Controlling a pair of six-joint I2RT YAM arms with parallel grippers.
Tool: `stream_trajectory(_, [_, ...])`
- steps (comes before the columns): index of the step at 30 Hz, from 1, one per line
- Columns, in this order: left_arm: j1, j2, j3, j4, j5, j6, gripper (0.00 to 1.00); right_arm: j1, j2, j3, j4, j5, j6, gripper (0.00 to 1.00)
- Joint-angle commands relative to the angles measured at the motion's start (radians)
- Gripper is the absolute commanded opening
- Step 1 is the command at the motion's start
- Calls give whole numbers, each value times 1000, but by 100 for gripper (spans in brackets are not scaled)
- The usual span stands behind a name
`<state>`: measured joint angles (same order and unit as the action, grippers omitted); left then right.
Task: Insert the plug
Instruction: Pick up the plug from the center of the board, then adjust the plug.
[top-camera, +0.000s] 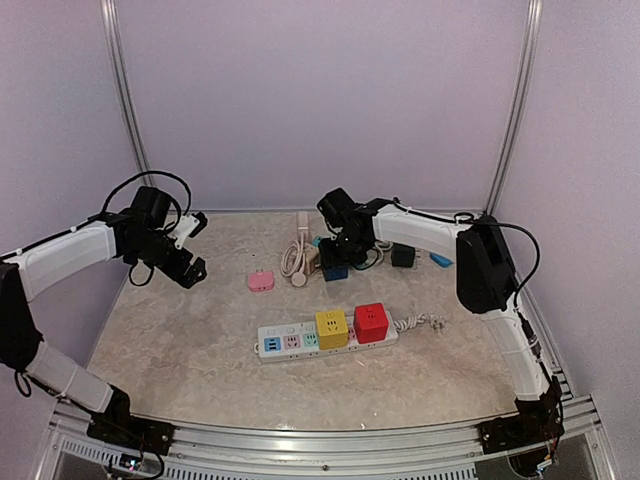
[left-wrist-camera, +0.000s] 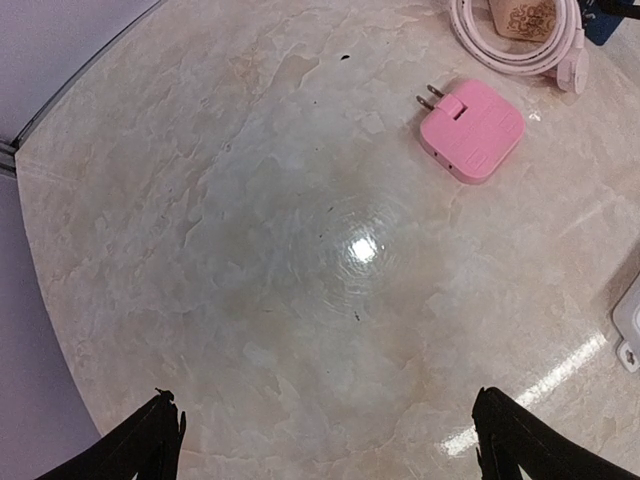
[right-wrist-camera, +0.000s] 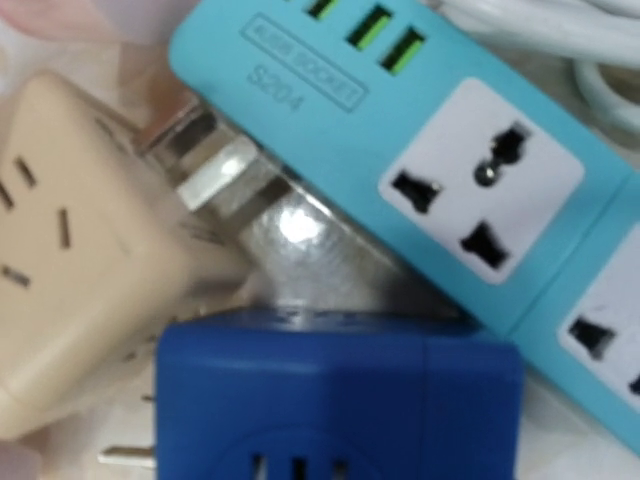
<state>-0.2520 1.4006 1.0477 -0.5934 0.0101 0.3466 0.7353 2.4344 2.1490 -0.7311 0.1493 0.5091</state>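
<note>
Since the right hand hangs straight over the blue plug at the far middle of the table, we judge that the coming move turns on that arm first. The plug fills the lower part of the right wrist view, wedged against a beige block on one side and a turquoise strip on the other. One metal blade pokes out at its lower left corner, so the plug probably lies on its side, though the picture is too close and soft for us to be sure. We cannot tell whether the right hand's fingers are spread or already pinching the plug, as neither finger shows in its own camera and the top view is too small.

From the plug, the white socket strip lies nearer the arm bases, its long axis running left to right with the right end a little farther away. A yellow block and a red block fill its right half, leaving the left sockets free.

Well apart to the left, the left hand hovers spread wide above bare table, with a pink plug near it.
</note>
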Motion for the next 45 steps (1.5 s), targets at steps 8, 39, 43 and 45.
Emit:
stream_trajectory(8, [-5, -12, 211, -298, 69, 149, 99, 45, -491, -339, 280, -221, -159, 0])
stream_trajectory(39, [-786, -280, 810, -761, -160, 656, 99, 482, -983, -913, 1157, -440, -1220, 0])
stream_trajectory(43, [-891, -424, 589, -531, -205, 836, 99, 485, -975, -900, 1171, -467, -1233, 0])
stream_trajectory(45, [-936, -469, 495, -421, -228, 881, 99, 489, -971, -895, 1168, -479, -1246, 0])
